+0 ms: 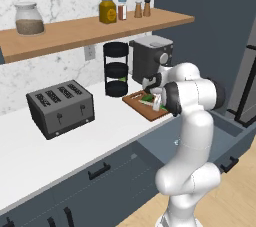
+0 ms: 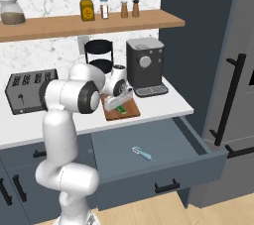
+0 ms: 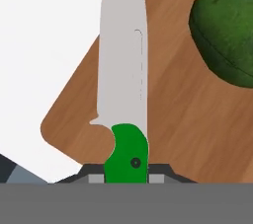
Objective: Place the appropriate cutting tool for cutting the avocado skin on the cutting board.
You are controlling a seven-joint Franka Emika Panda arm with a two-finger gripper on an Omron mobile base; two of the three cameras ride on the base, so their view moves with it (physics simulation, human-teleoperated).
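**Operator:** Hand view first: I have the paring knife point(image 3: 123, 70) with its green handle clamped between the closed fingers of the end effector point(image 3: 126, 171), at the bottom centre of the frame. Its pale blade points up the frame over the wooden cutting board point(image 3: 173, 119). The avocado point(image 3: 227, 35) sits on the board at upper right, apart from the blade.

**Spotter:** How high are you?

**Operator:** I can't tell from here whether the blade touches the wood. In the right base view the end effector point(image 2: 118, 104) hangs over the board point(image 2: 130, 112) at centre frame, on the white table point(image 2: 163, 102).

**Spotter:** So, release?

**Operator:** My judgement: lower gently until the knife lies flat, keep it on the wood and off the left edge, steer clear of the avocado, then open the fingers and lift straight away.
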